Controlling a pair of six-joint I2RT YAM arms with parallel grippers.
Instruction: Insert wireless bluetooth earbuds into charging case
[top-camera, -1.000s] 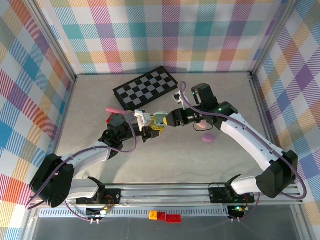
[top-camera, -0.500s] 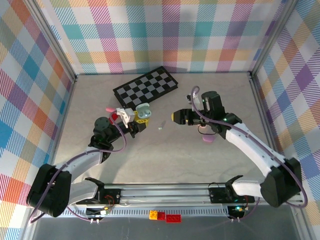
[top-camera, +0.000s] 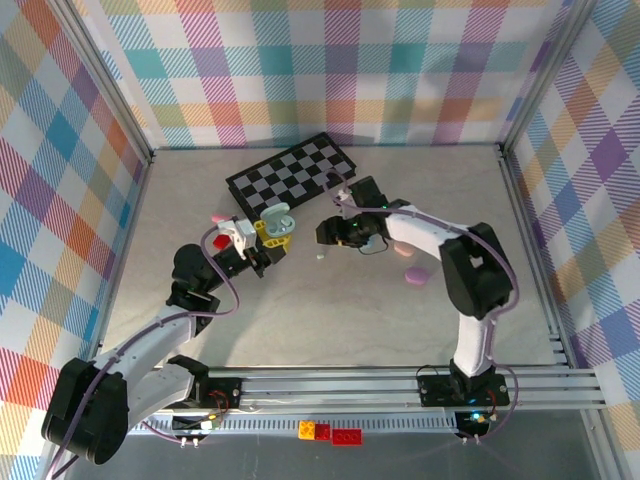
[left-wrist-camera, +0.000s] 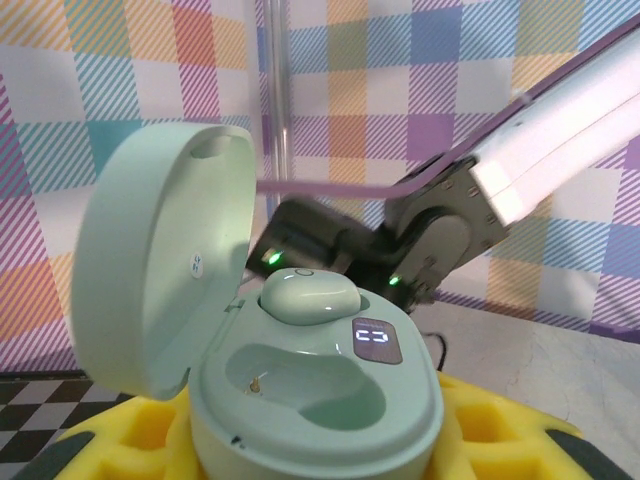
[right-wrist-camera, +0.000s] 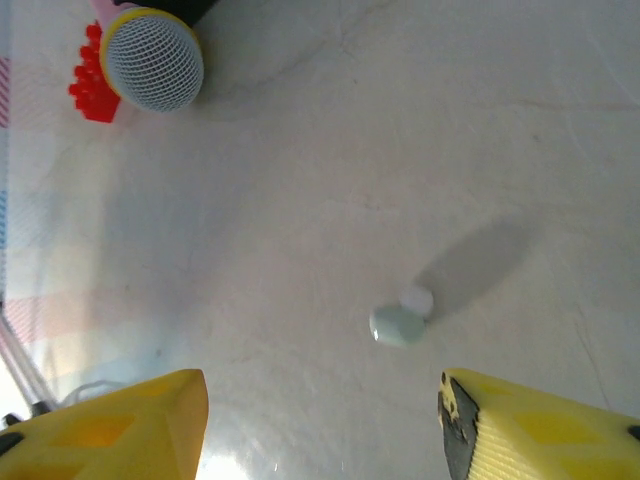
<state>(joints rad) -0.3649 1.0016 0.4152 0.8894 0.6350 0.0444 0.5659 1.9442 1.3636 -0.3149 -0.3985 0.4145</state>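
I have the left gripper (top-camera: 272, 228) pressed tight on the charging case (left-wrist-camera: 400, 400). Its yellow pads (left-wrist-camera: 490, 445) hug the bottom so the case sits up and does not wobble. The lid (left-wrist-camera: 160, 270) is flipped open to one side, so the holes are free. One green earbud (left-wrist-camera: 308, 296) already sits in the far hole, and the near hole (left-wrist-camera: 300, 385) is bare and waiting. The other earbud (right-wrist-camera: 398, 324) lies on the table (right-wrist-camera: 400, 120), pale green with a little white tip, well apart from the case. I have the right gripper (right-wrist-camera: 320, 392) hanging over it with its yellow fingers (right-wrist-camera: 120, 425) spread wide and nothing between them, so they can come down on each side of the bud. The bud is nearer one finger than the middle, so I think I must slide over a bit first. It is tiny and round, so it may slip away when pinched. From the top camera I cannot tell for sure how high the right gripper is above the table. A purple case (top-camera: 416, 275) and a checkerboard (top-camera: 290, 177) lie nearby, out of the way.
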